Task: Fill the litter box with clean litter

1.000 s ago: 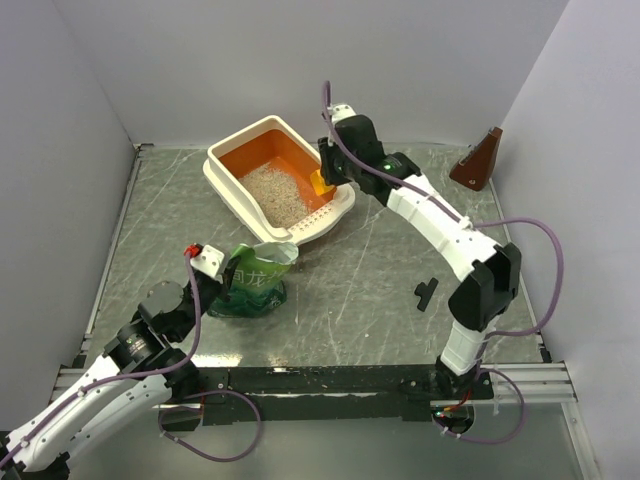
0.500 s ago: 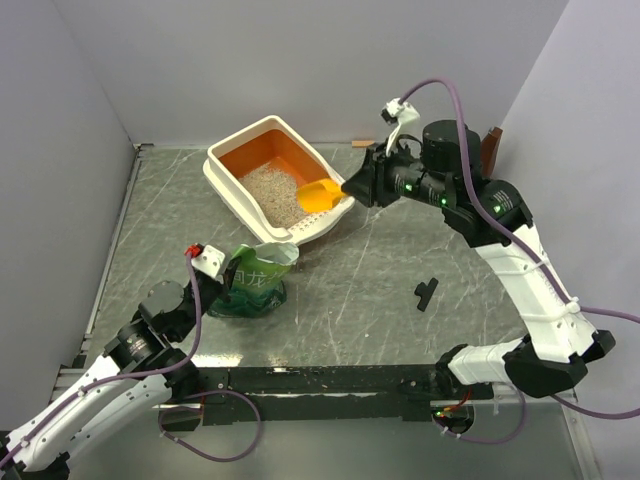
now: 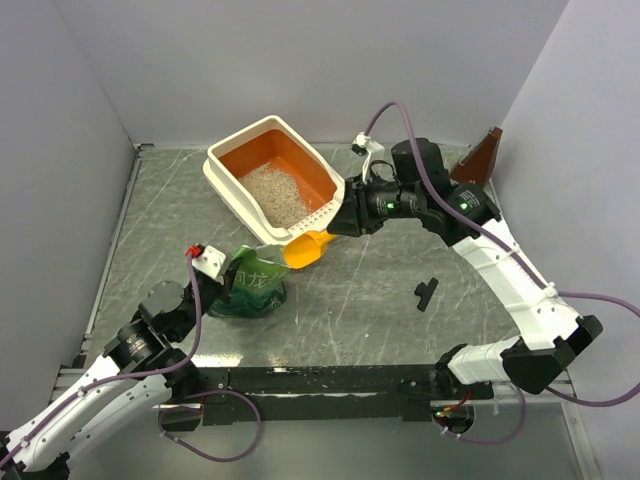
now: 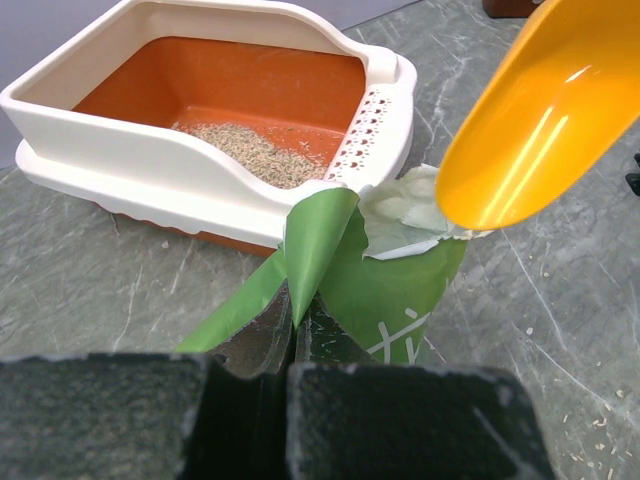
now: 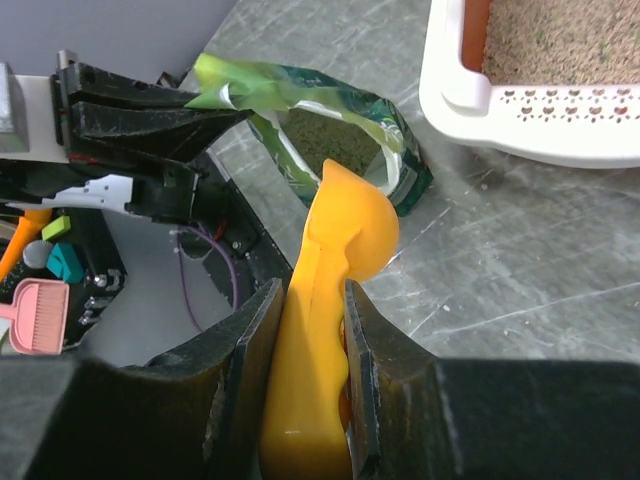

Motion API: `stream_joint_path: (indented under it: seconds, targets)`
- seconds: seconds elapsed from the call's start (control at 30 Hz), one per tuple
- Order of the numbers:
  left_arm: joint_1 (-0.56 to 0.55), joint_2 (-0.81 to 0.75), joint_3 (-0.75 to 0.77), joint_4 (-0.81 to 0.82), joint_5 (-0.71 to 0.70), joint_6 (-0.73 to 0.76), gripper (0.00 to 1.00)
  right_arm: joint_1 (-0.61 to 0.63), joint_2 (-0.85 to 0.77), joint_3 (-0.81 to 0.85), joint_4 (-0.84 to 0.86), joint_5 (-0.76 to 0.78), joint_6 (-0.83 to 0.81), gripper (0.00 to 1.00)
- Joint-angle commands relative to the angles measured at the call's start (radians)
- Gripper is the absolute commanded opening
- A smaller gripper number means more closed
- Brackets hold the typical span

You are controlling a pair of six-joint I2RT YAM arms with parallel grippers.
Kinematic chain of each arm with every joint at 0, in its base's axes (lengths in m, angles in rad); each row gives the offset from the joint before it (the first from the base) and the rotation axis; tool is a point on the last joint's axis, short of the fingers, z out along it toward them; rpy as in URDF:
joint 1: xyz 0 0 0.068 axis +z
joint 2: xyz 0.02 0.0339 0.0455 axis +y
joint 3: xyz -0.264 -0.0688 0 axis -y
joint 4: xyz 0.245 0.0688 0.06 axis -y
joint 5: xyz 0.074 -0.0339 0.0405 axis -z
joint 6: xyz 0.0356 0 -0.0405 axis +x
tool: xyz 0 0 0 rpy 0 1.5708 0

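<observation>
The litter box (image 3: 228, 151) stands at the back of the table, cream rim, orange walls, with a patch of clean litter (image 3: 276, 194) on its floor; it also shows in the left wrist view (image 4: 150, 165) and the right wrist view (image 5: 540, 125). My right gripper (image 3: 338, 226) is shut on the handle of a yellow-orange scoop (image 3: 308, 249), held just right of the open green bag (image 3: 255, 283). In the right wrist view the scoop (image 5: 335, 260) points at the bag mouth (image 5: 335, 135). My left gripper (image 4: 290, 330) is shut on the bag's top edge (image 4: 315, 240).
A small black part (image 3: 427, 292) lies on the table right of centre. A brown wedge-shaped object (image 3: 478, 160) stands at the back right. Grey walls enclose the table on three sides. Loose grains lie scattered near the bag (image 4: 590, 440).
My right arm has swung the scoop out of the litter box, forward and left, up to the bag's mouth. The left arm and the bag have not moved.
</observation>
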Motion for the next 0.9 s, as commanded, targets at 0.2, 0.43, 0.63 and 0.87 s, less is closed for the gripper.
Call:
stream_joint_path:
  seconds: [0.2, 0.43, 0.63, 0.87]
  targets:
    - [-0.002, -0.019, 0.008, 0.025, 0.112, -0.023, 0.01, 0.018, 0.074, 0.006, 0.125, -0.006, 0.051, 0.0]
    - [-0.004, 0.0, 0.01, 0.03, 0.14, -0.059, 0.01, 0.051, 0.181, 0.064, 0.073, -0.005, 0.04, 0.0]
    - [-0.004, -0.011, 0.013, 0.031, 0.142, -0.064, 0.0, 0.126, 0.315, 0.143, 0.028, 0.056, 0.06, 0.0]
    - [-0.004, -0.034, 0.019, 0.03, 0.14, -0.069, 0.01, 0.213, 0.49, 0.344, -0.145, 0.26, 0.065, 0.0]
